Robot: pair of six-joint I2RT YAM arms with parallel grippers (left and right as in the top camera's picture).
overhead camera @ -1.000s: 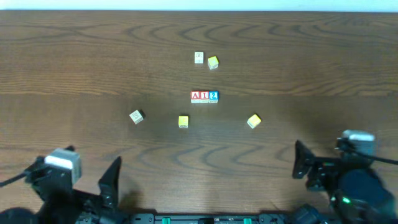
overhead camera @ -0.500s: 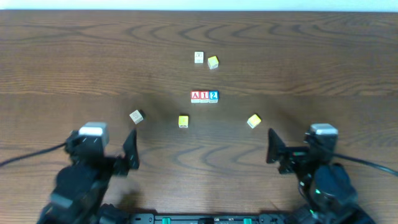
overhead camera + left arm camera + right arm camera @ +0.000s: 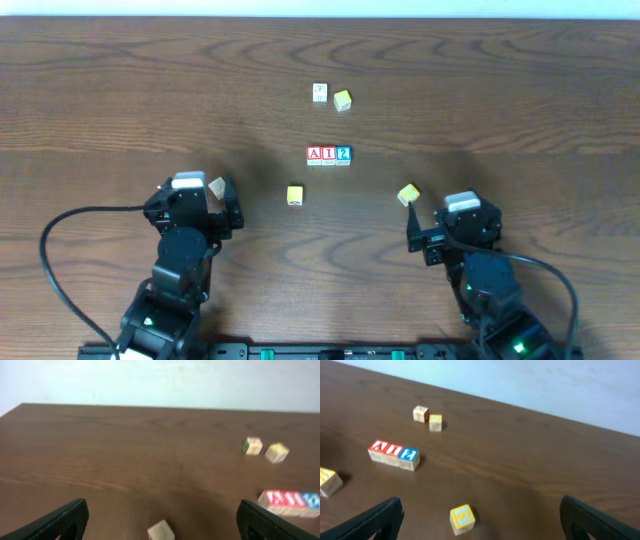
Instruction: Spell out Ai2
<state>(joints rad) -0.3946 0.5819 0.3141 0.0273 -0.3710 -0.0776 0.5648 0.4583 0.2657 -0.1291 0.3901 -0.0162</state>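
Note:
Three blocks stand touching in a row at the table's middle: a red A block (image 3: pixel 314 154), a red I block (image 3: pixel 328 154) and a blue 2 block (image 3: pixel 343 154). The row also shows in the left wrist view (image 3: pixel 290 502) and the right wrist view (image 3: pixel 394 454). My left gripper (image 3: pixel 213 195) is open and empty, with a pale block (image 3: pixel 161 531) between its fingers on the table. My right gripper (image 3: pixel 413 222) is open and empty, just in front of a yellow block (image 3: pixel 462 518).
A white block (image 3: pixel 320 93) and a yellow block (image 3: pixel 343 100) lie behind the row. Another yellow block (image 3: pixel 295 195) lies in front of it. The table's far edge meets a pale wall (image 3: pixel 160 382).
Both arms have swung forward from the near edge toward the table's middle. The left gripper now reaches the pale block, the right gripper the yellow block. The blocks have not moved.

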